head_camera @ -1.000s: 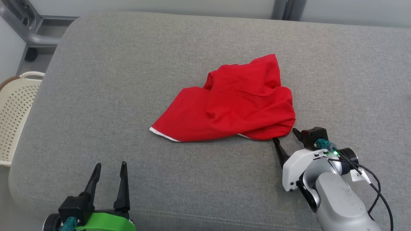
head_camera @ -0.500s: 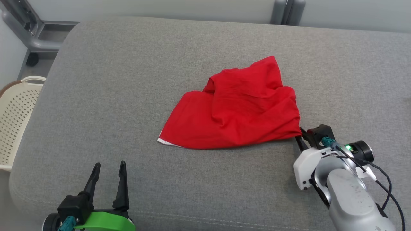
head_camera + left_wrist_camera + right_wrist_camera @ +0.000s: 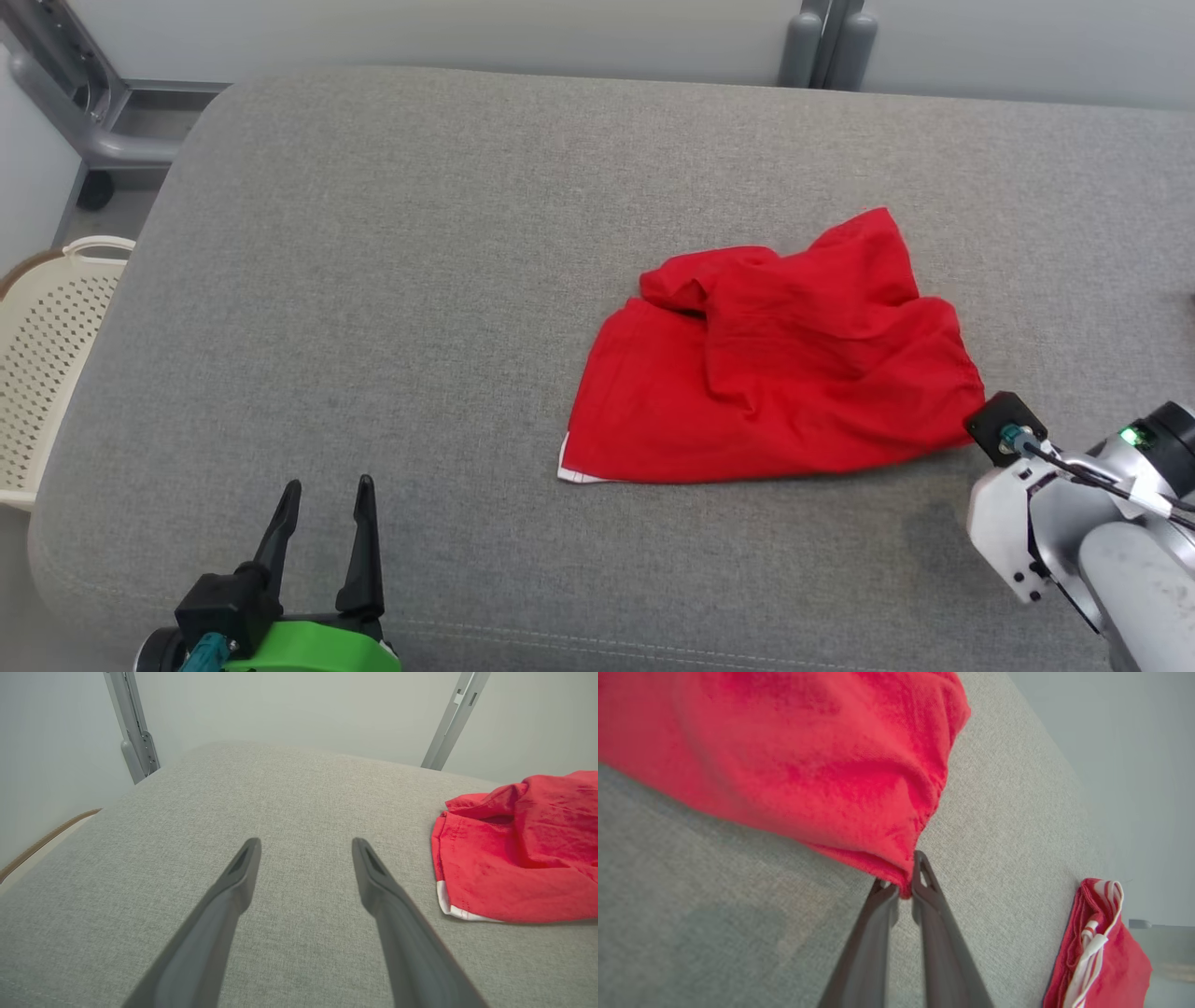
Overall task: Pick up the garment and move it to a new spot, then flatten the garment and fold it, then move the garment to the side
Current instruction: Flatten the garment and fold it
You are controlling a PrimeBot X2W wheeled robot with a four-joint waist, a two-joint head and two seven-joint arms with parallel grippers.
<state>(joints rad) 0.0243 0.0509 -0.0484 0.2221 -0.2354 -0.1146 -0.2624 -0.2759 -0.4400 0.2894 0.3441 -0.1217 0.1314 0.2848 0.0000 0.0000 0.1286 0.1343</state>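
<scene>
The right tool [image 3: 903,877] has its two dark fingers drawn together on the red garment [image 3: 775,373], with a gathered bit of hem nipped between the tips. From that pinch the cloth fans out ahead of the tool and to its left, rumpled and folded over itself on the grey fabric-covered worktop [image 3: 420,280]. In the right wrist view a soft shadow sits on the grey fabric just beneath the pinched edge. Off to the right of this tool, near the worktop's far side, lies a second red cloth with white stripes [image 3: 1097,947], well apart from the fingers.

The left tool [image 3: 328,483] sits over the near edge of the worktop with its fingers spread apart and nothing between them, only bare grey fabric ahead. The garment is ahead of it and off to its right, well apart; the nearest corner to it shows a narrow white trim [image 3: 571,471]. Out to the left of the left tool, beyond the worktop's edge, stands a cream perforated basket [image 3: 47,345]. Far ahead of both tools grey metal posts [image 3: 826,47] rise against a pale wall
</scene>
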